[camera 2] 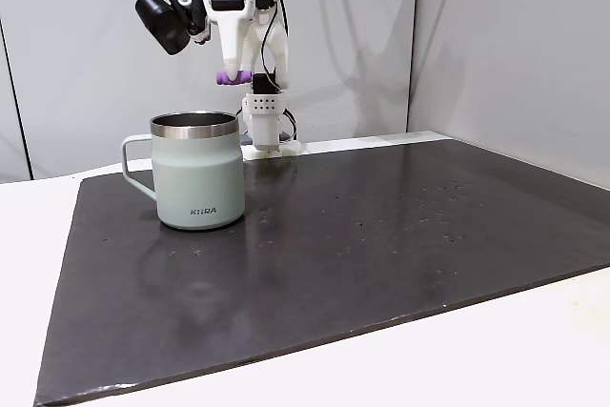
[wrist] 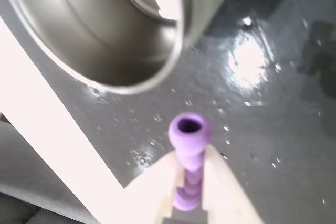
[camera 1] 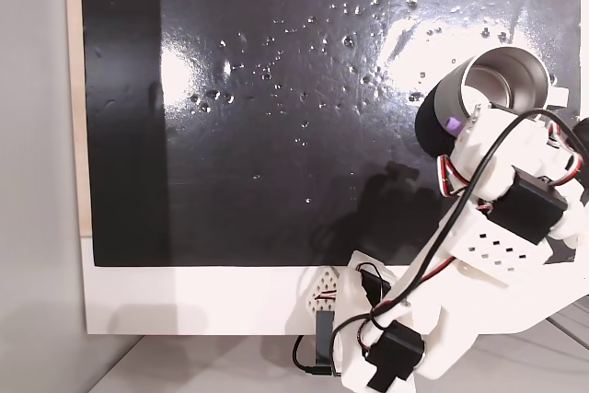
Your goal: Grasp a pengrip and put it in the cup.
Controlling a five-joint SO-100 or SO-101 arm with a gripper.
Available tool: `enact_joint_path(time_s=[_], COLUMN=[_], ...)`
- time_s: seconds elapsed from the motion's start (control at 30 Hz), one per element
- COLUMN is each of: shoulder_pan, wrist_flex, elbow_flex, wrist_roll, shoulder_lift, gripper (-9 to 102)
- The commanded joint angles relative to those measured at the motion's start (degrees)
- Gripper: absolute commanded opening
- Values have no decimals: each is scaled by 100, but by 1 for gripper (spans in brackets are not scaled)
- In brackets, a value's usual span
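Transport is the step in hand: the pengrip [wrist: 189,161] is held clamped in the pincer [wrist: 190,182], aloft just beside the rim of the cup [camera 2: 198,173], so a short shift over the mouth is called for before release.

A glossy black mat [camera 1: 304,108], speckled with small droplets or dimples, lies on a white table [camera 2: 534,359], with a pale grey wall [camera 2: 86,64] standing behind it.
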Motion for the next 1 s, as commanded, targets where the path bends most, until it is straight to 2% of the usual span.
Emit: enact_joint_path(time_s=[0.0,0.27,0.57,0.6,0.73,0.8,0.97], shoulder_pan=[360,765,826,826,826,826,826], wrist_flex=[-545,-1591,-1925,-1925,-1890,-1872,-1863], elbow_flex=[-360,-360,-237,-220,-114,-97,-44], wrist_roll=[-316,-527,-536,-536,-422,-378,-378], shoulder_lift=[9,-141,-70,-62,9,9,26], gripper=[0,0,0,4,31,35,35])
